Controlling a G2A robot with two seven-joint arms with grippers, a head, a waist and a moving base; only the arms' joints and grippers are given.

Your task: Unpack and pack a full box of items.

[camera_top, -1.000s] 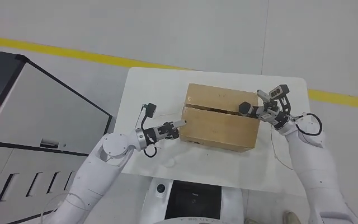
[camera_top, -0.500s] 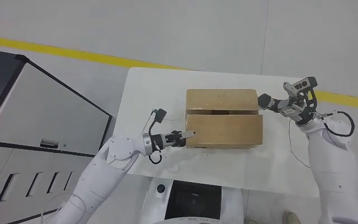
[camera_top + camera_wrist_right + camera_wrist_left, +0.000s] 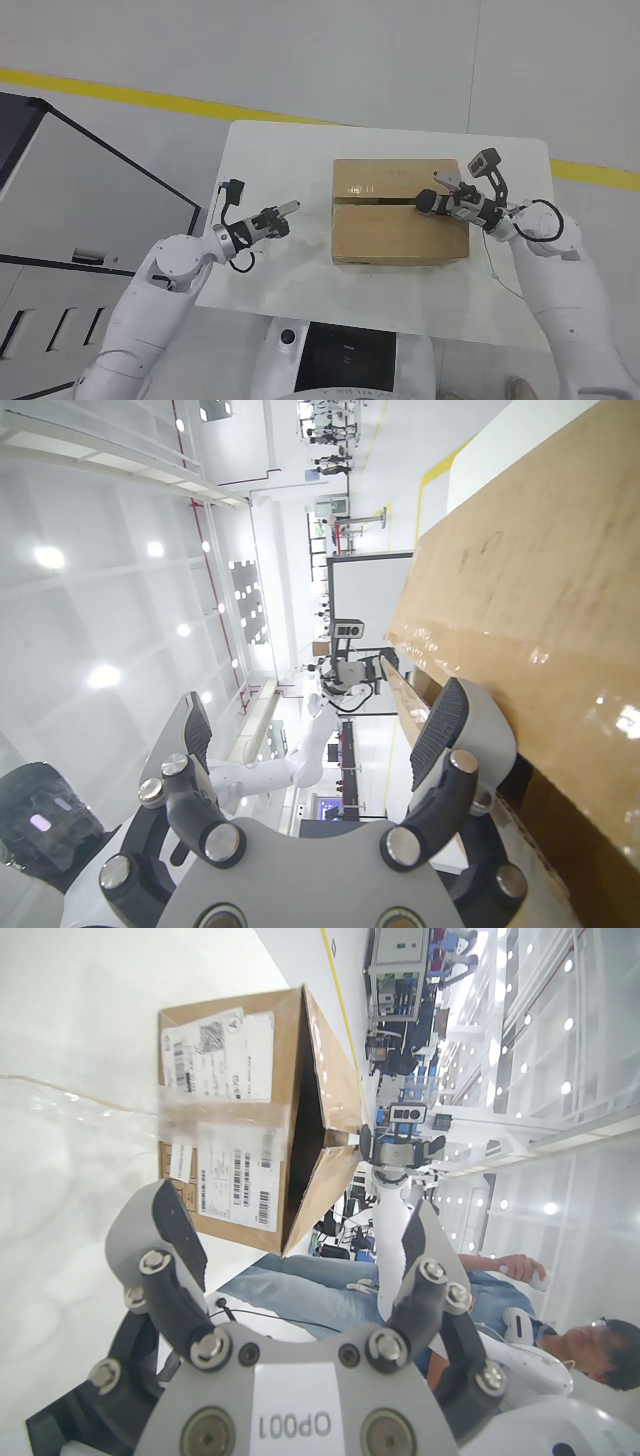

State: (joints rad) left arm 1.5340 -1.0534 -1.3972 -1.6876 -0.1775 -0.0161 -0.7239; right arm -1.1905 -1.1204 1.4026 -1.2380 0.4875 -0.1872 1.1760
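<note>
A brown cardboard box (image 3: 400, 212) stands in the middle of the white table, its two top flaps meeting at a seam. In the left wrist view the box (image 3: 225, 1128) shows white labels on its end, a flap lifted a little over a dark gap, and a strip of clear tape (image 3: 75, 1103) trailing from it onto the table. My left gripper (image 3: 283, 212) (image 3: 295, 1233) is open and holds nothing, a short way off the box's left end. My right gripper (image 3: 430, 200) (image 3: 320, 725) is open over the right end of the seam, one finger (image 3: 445, 720) against the flap's edge.
The white table (image 3: 280, 160) has free room left of and behind the box. A dark-framed grey panel (image 3: 80, 200) stands on the floor to the left. A thin cable (image 3: 500, 270) trails beside the right arm near the table's right edge.
The left gripper has drawn back from the box's left end. The right gripper has come in from past the box's right edge to over the top seam. The box has turned square.
</note>
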